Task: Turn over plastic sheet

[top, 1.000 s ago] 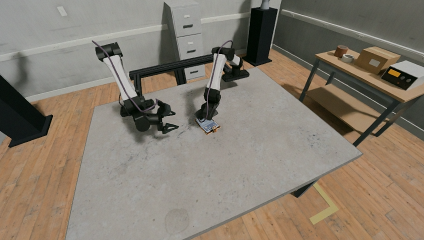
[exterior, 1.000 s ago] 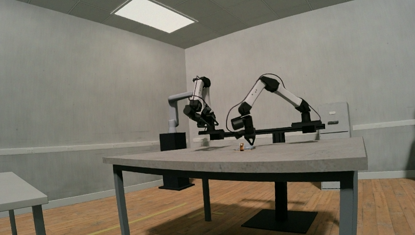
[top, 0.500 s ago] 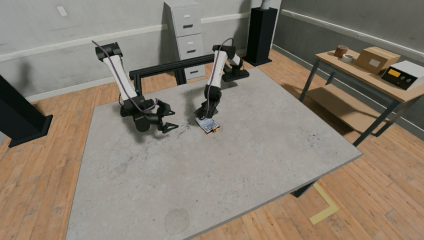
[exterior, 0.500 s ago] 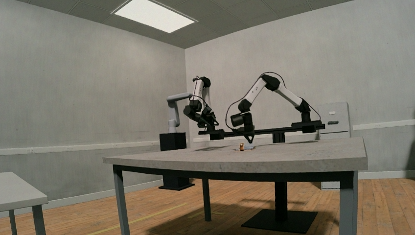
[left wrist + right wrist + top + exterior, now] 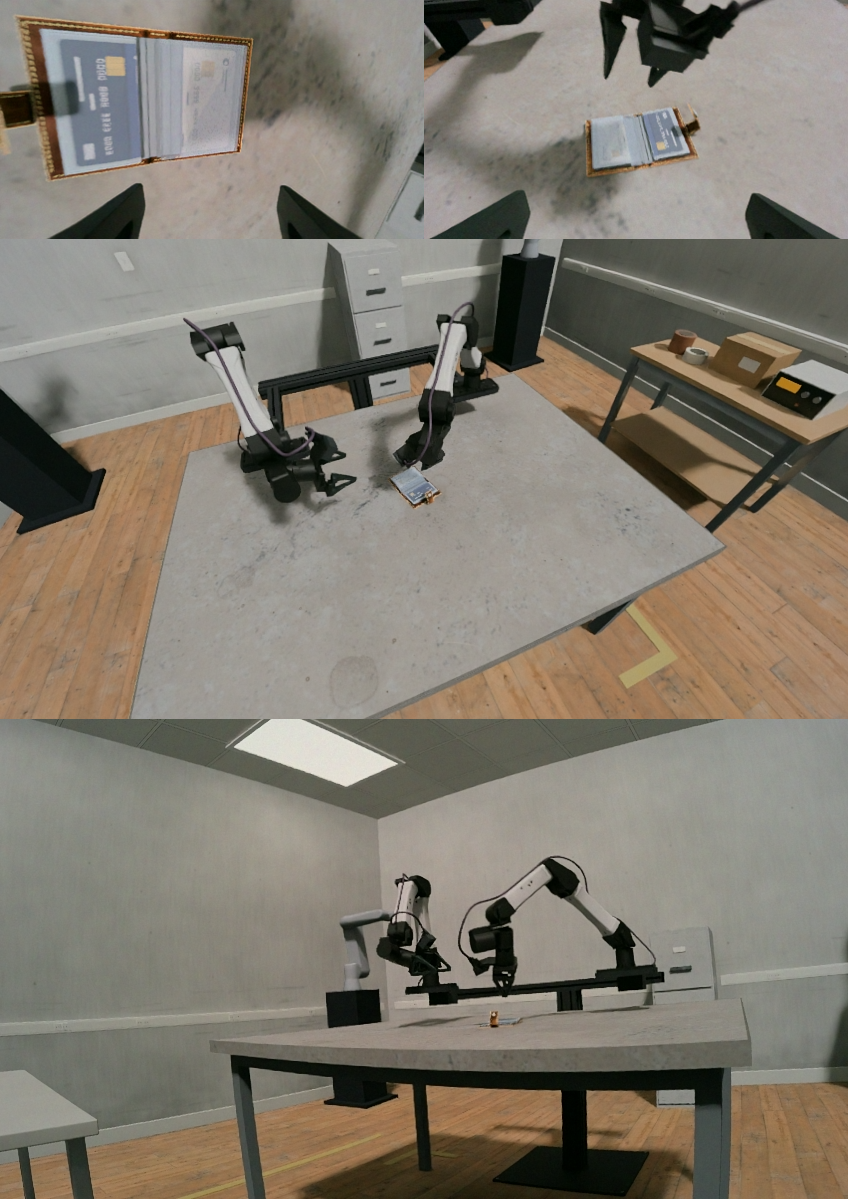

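"What is nearest the card holder (image 5: pixel 416 488) (image 5: pixel 510 1021) (image 5: pixel 45 119) (image 5: pixel 589 164)?"

"The holder itself lies open and flat on the table (image 5: pixel 416 595) (image 5: pixel 476 1055) (image 5: pixel 323 164) (image 5: pixel 723 189). The clear sheet (image 5: pixel 407 478) (image 5: pixel 211 100) (image 5: pixel 610 141) covers its strapless half, veiling the pale card (image 5: pixel 206 95); it appears flat and spread. The blue card (image 5: pixel 102 105) (image 5: pixel 666 133) occupies the other half. The strap (image 5: pixel 428 496) (image 5: pixel 493 1018) (image 5: pixel 17 109) (image 5: pixel 693 125) projects from that half's outer edge, its end turned up."

"And the left claw (image 5: pixel 421 460) (image 5: pixel 504 991) (image 5: pixel 211 194) (image 5: pixel 629 82)?"

"Above and near the holder, fingers apart, grasping nothing."

"The right claw (image 5: pixel 346 467) (image 5: pixel 443 964) (image 5: pixel 638 203)?"

"Well apart from the holder, to its side, above the table; fingers wide apart, likewise empty."

"What lies beyond?"

"Past the holder and both claws, a black rail (image 5: pixel 351 367) (image 5: pixel 529 988) spans the arms' bases. Farther from the holder, behind the rail, a grey filing cabinet (image 5: pixel 371 304) (image 5: pixel 684 956) stands against the wall."
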Controlling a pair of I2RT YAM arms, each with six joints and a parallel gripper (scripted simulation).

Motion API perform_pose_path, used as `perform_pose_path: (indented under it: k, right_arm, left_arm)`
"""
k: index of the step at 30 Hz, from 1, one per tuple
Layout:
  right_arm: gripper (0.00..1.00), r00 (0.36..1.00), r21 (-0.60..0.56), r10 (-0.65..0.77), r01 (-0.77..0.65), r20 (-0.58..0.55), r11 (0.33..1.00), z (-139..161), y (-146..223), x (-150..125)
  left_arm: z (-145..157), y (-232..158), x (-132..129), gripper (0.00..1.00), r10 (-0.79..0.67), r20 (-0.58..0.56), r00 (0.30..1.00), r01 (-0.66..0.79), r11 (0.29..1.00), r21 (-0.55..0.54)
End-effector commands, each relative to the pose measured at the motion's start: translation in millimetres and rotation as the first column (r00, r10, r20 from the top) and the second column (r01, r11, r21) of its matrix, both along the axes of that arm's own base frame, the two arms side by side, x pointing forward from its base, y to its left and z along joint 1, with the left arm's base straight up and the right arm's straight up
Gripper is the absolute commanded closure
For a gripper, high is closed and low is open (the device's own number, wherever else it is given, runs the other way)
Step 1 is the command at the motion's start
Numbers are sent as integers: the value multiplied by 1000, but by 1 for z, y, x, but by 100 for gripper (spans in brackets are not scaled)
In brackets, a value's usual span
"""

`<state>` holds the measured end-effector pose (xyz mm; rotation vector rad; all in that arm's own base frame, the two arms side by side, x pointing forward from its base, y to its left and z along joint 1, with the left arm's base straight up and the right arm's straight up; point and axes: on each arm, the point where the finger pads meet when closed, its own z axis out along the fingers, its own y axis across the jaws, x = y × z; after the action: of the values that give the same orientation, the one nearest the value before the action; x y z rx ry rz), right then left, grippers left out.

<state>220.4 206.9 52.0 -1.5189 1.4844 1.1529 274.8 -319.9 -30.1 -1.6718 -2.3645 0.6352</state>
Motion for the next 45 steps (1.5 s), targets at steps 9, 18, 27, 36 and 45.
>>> perform_pose_path:
  k: [9,18,27,36,45]
  right_arm:
    - [0,988,90,94,-105,122,990,41,5,-10]
    - [0,978,104,137,-155,158,982,50,6,-20]
    - [0,952,96,202,-229,231,969,65,6,-36]
    - [0,928,77,241,-273,283,959,75,6,-42]
    - [0,917,66,253,-287,309,956,79,6,-43]
  left_arm:
    - [30,-9,-1,35,8,225,974,16,994,-105]
    - [40,1,-24,35,39,368,929,23,986,-163]
    - [47,18,-59,35,66,496,866,46,976,-211]
    - [46,26,-76,35,65,526,848,62,974,-220]
    - [46,27,-81,35,52,515,856,70,974,-216]
